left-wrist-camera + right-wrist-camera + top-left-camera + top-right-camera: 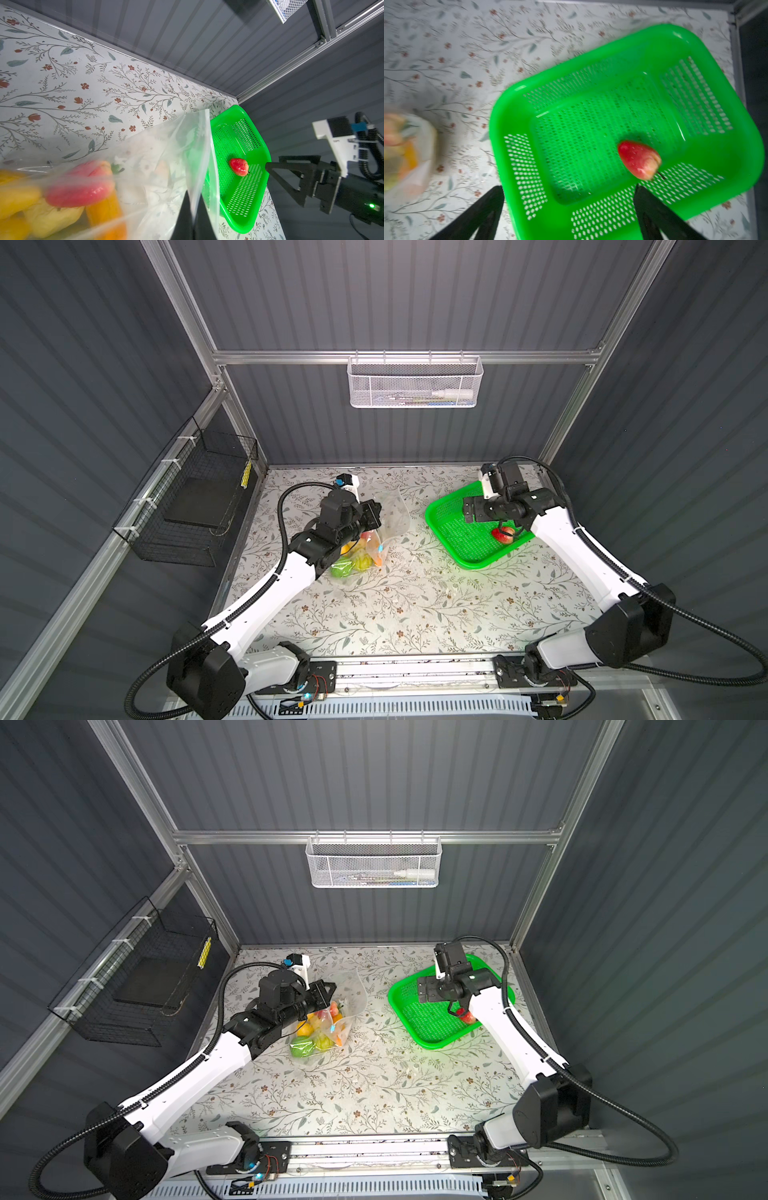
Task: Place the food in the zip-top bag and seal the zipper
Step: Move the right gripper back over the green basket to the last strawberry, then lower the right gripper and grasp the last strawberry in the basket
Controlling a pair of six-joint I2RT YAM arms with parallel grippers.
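Across the floral worktop (pixel 415 605) in a top view lie one zip-top bag (pixel 395 510), left of centre, holding at least five pieces of food (pixel 359 562), and one green basket (pixel 471 562) holding a single red fruit (pixel 503 534), with the right arm (pixel 552 531) crossing over it. Seen from the left wrist, the left jaws are clenched on the bag's edge, the crinkled plastic partly hiding the basket (pixel 245 216). Seen from the right wrist, the right jaws stand released and empty above the basket's edge, the fruit (pixel 638 159) beyond them.
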